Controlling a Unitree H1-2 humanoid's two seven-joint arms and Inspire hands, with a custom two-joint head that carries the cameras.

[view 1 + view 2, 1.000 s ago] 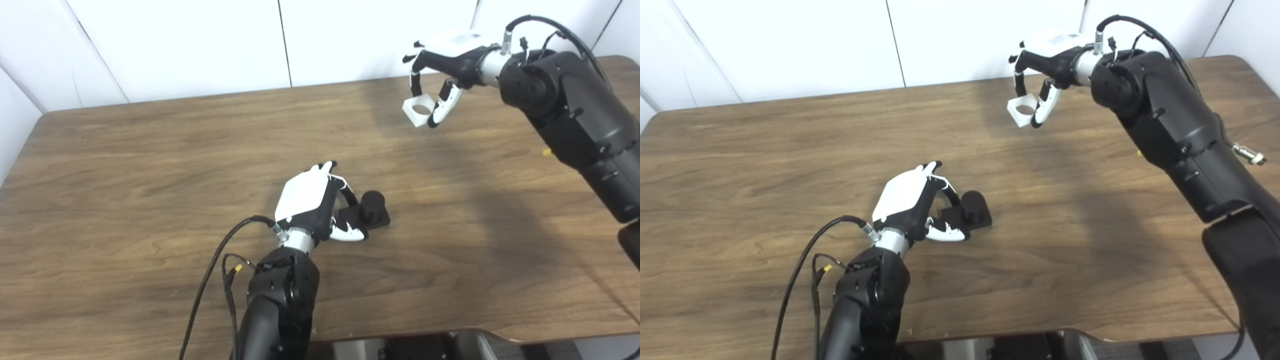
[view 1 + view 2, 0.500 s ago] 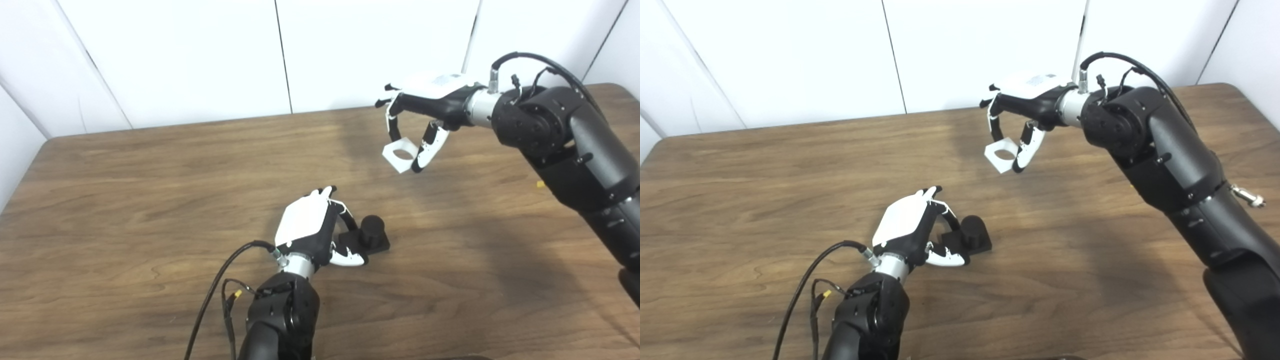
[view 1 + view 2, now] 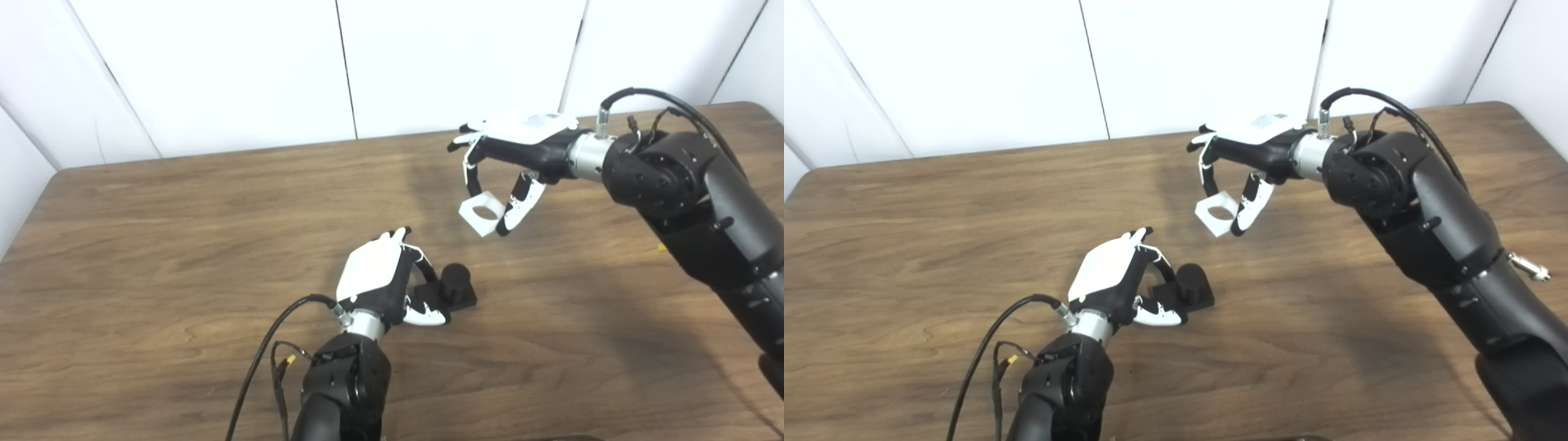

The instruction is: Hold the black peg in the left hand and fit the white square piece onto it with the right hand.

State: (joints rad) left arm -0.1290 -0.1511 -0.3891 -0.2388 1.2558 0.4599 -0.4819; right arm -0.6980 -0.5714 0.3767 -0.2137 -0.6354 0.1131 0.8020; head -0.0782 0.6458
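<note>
The black peg (image 3: pixel 454 285), a short cylinder on a square black base, rests on the wooden table (image 3: pixel 153 245) near its middle. My left hand (image 3: pixel 381 278) sits just left of it, its fingers and thumb closed on the near edge of the base. The white square piece (image 3: pixel 482 212), with a round hole through it, hangs in the air up and to the right of the peg. My right hand (image 3: pixel 513 153) reaches in from the right and is shut on that piece from above, pinching it between fingers and thumb.
White wall panels stand behind the table's far edge. The right forearm (image 3: pixel 686 202) crosses above the table's right side. A black cable (image 3: pixel 263 349) loops off the left wrist toward the near edge. A small yellow speck (image 3: pixel 661 247) shows on the right arm.
My right hand has carried the white square piece left toward the peg. The left hand and peg have stayed put. The camera tilted between the first two moments.
</note>
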